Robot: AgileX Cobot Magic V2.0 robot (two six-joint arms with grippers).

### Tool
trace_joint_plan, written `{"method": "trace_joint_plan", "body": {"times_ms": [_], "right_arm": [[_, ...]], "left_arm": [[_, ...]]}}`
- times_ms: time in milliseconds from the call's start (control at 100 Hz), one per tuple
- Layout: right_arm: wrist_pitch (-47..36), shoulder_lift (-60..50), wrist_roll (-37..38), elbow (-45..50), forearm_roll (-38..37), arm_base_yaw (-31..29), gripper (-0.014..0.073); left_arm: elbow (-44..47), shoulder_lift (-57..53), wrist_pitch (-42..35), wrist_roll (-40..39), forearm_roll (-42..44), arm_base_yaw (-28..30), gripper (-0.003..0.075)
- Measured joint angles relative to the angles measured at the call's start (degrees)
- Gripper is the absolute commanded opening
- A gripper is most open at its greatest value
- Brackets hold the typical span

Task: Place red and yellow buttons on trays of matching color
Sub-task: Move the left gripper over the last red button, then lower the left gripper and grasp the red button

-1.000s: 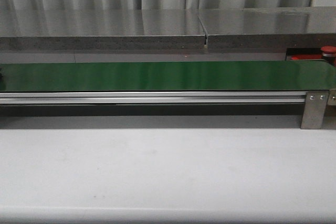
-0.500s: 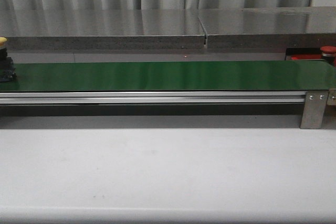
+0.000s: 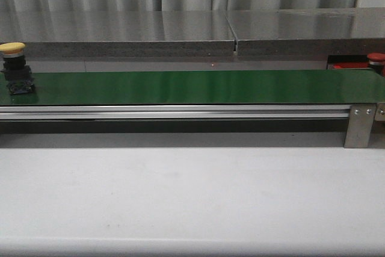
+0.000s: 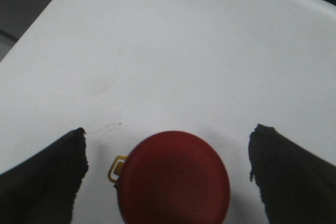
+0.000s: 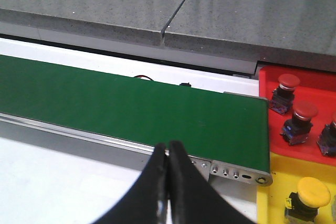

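Observation:
A yellow button (image 3: pixel 13 67) on a black base stands at the left end of the green belt (image 3: pixel 192 86). In the left wrist view a red button (image 4: pixel 176 177) rests on the white table between the fingers of my left gripper (image 4: pixel 168 130), which is open and touches nothing. My right gripper (image 5: pixel 168 149) is shut and empty, hovering in front of the belt (image 5: pixel 131 108). Beyond the belt's end lies the red tray (image 5: pixel 315 148) with red buttons (image 5: pixel 289 82) (image 5: pixel 305 111), and the yellow tray (image 5: pixel 286 182) holds a yellow button (image 5: pixel 313 187). Neither gripper shows in the front view.
A grey stone ledge (image 3: pixel 120 34) runs behind the belt. An aluminium rail (image 3: pixel 174 111) and end bracket (image 3: pixel 360 126) edge the belt's front. The white table (image 3: pixel 192 197) spreads in front. The red tray's edge (image 3: pixel 346 65) and a red button (image 3: pixel 376 58) show at the far right.
The yellow button has come into view at the left end of the belt and moved to the right along it.

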Motion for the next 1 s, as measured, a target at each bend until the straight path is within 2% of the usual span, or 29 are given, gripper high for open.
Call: {"method": "trace_joint_plan", "body": {"times_ms": [170,260,540,810,1000], "right_arm": [[0.0,0.0,0.0,0.0,0.0,0.0,-0.0118],[0.0,0.0,0.0,0.0,0.0,0.0,-0.0118],[0.0,0.0,0.0,0.0,0.0,0.0,-0.0118],[0.0,0.0,0.0,0.0,0.0,0.0,-0.0118],[0.02,0.0,0.0,0.0,0.0,0.0,-0.0118]], "left_arm": [[-0.34,0.0,-0.12,0.09,0.0,0.0,0.0106],[-0.34,0.0,-0.12,0.09,-0.1,0.0,-0.002],[-0.34,-3.56,6.12,0.09,-0.51,0.0,-0.0019],[0.01,-14.59,14.27,0.09,-3.14,0.0,-0.0019],[5.81,-23.88,15.47,0.09,-3.28,-1.93,-0.0019]]}}
